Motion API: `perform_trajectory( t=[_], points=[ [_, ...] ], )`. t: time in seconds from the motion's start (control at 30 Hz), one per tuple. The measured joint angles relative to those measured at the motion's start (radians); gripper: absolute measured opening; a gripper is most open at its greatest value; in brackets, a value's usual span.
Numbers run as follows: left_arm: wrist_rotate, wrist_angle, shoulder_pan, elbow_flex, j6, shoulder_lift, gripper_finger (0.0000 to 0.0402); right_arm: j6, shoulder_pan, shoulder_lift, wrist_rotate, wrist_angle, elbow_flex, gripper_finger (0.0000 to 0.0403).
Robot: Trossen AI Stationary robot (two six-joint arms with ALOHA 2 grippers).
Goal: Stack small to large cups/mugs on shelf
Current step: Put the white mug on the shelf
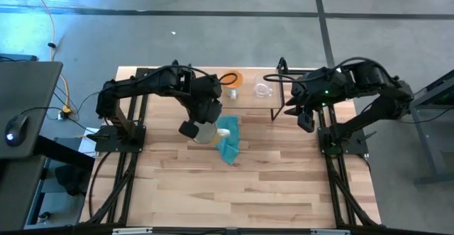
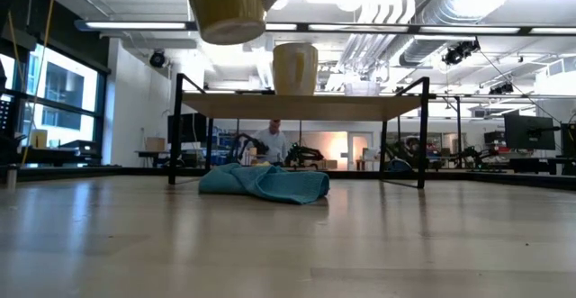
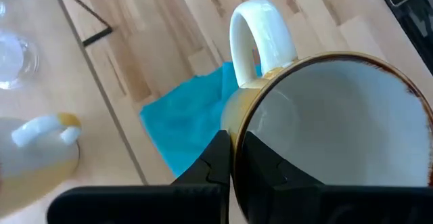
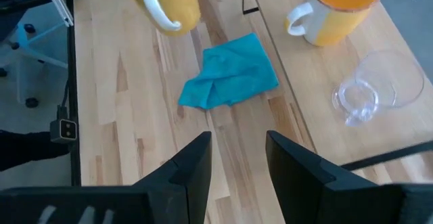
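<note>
the left gripper (image 1: pixel 201 127) sits over the middle of the table (image 1: pixel 269 185), in front of the shelf (image 1: pixel 250 101), and is closed on the rim of the large mug (image 3: pixel 338 136): in the left wrist view one dark finger (image 3: pixel 220 160) lies outside the wall and the other inside the bowl, with the rim pinched between them. the mug's interior is pale grey-white with a brown rim, its outside a dull yellow-cream, and its white handle (image 3: pixel 260 34) points away from the fingers. in the low view the mug (image 2: pixel 229 5) hangs well clear of the tabletop, its base higher than the shelf board (image 2: pixel 301 106), off to the side of the orange mug (image 2: pixel 295 68). from above, the held mug (image 1: pixel 206 133) is just below the gripper and partly overlaps the teal cloth (image 1: pixel 228 141), which lies crumpled on the table in front of the shelf. the orange mug (image 1: pixel 232 79) stands upright on the shelf near its middle, with its handle (image 4: pixel 298 17) white. the small clear glass cup (image 1: pixel 263 89) stands on the shelf just right of the orange mug, near it but apart; the right wrist view shows it (image 4: pixel 379 88) beside the orange mug (image 4: pixel 338 7). the right gripper (image 1: pixel 303 118) waits by the right end of the shelf, its fingers (image 4: pixel 193 163) spread with a clear gap and nothing between them.
</note>
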Motion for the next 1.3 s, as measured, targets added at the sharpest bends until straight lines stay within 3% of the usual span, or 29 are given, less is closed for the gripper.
perform_trajectory(
  t=[0.23, 0.8, 1.3],
  points=[
    [-0.118, -0.056, 0.060, 0.000, -0.032, 0.000, 0.0003, -0.034, 0.000, 0.000, 0.000, 0.029, 0.000, 0.0133],
    [-0.129, -0.042, 0.284, -0.001, -0.037, 0.000, 0.0003, -0.031, 0.000, 0.000, -0.006, 0.035, 0.000, 0.0133],
    [-0.105, -0.047, 0.399, -0.001, -0.003, 0.001, 0.0003, -0.037, 0.000, 0.000, -0.007, 0.035, 0.000, 0.0133]
  ],
)
